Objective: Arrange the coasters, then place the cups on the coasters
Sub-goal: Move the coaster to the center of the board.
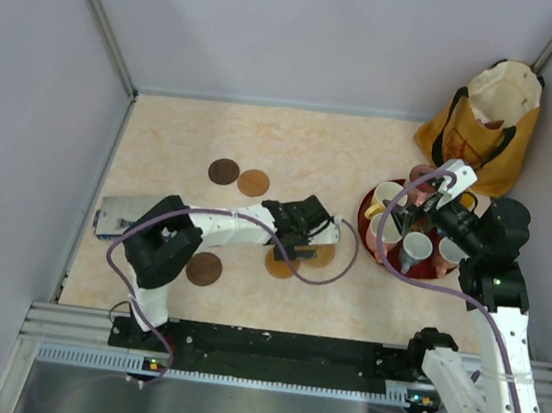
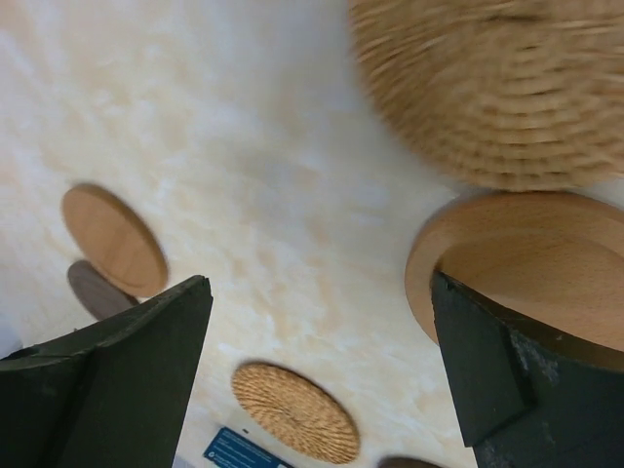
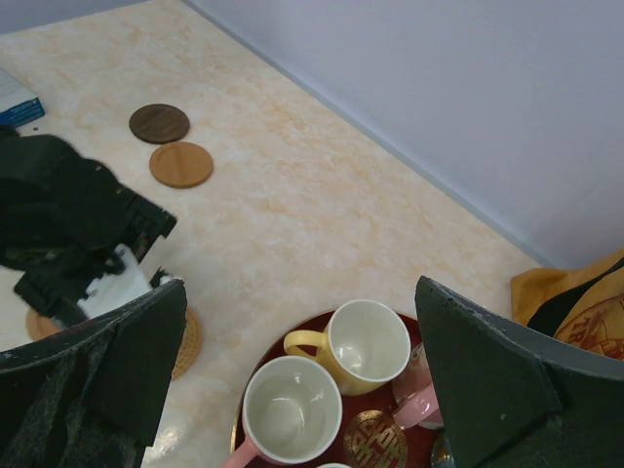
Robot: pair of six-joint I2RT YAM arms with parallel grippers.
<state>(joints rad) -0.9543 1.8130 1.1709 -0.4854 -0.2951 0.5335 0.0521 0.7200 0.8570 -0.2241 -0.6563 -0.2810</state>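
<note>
Left gripper (image 1: 297,237): jaws wide, empty, hovering over two coasters (image 1: 282,264) mid-table (image 1: 164,132). Another coaster pair (image 1: 224,171) at its 11 o'clock, dark coaster (image 1: 204,268) at 8 o'clock. Right gripper (image 1: 411,218): jaws wide, empty, above cups (image 1: 388,193) on red tray (image 1: 369,206), table's 3 o'clock.

Left end effector (image 2: 317,375) splayed; right end effector (image 3: 307,385) splayed

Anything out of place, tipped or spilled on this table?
Nothing spilled or damaged. The cups stand upright on the red tray, and the coasters lie flat but scattered. A flat blue-labelled box sits at the left edge of the table.
</note>
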